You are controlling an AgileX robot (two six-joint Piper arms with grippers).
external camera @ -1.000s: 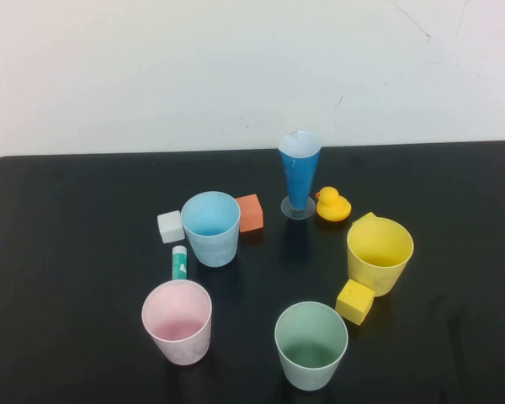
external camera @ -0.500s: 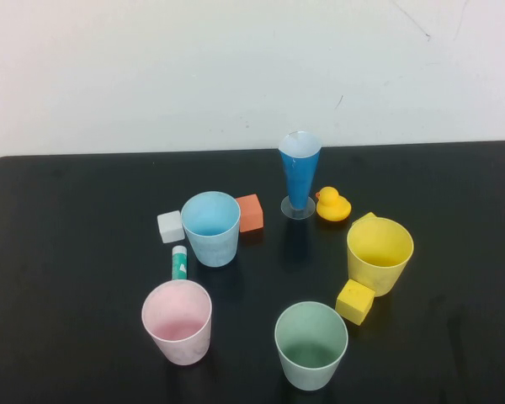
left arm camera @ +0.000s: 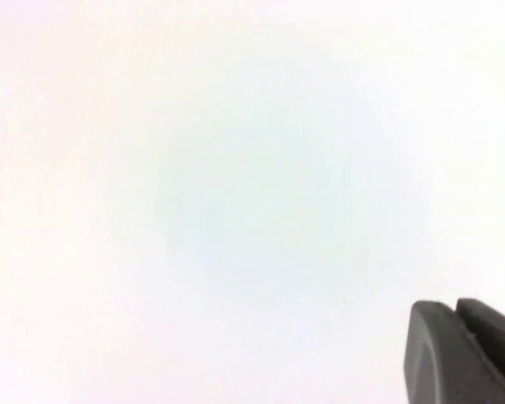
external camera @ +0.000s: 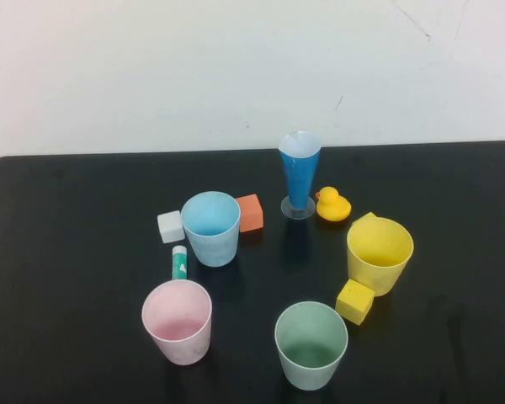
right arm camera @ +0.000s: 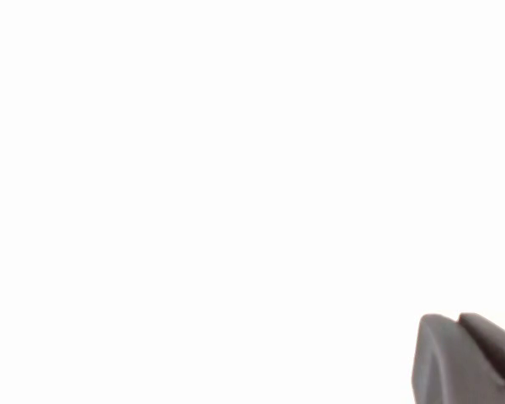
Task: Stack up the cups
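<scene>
Four cups stand upright and apart on the black table [external camera: 76,219]: light blue [external camera: 210,227] at the middle left, pink [external camera: 178,321] at the front left, pale green [external camera: 310,345] at the front middle, yellow [external camera: 380,254] at the right. Neither arm shows in the high view. My left gripper [left arm camera: 454,305] shows only in the left wrist view, shut and empty, facing a blank white surface. My right gripper [right arm camera: 457,318] shows only in the right wrist view, shut and empty, also against plain white.
A tall blue cone glass [external camera: 300,174] on a clear foot stands at the back, a yellow duck [external camera: 332,204] beside it. An orange block [external camera: 249,212], a white block [external camera: 170,225], a green-and-white tube [external camera: 179,262] and a yellow block [external camera: 354,301] lie among the cups.
</scene>
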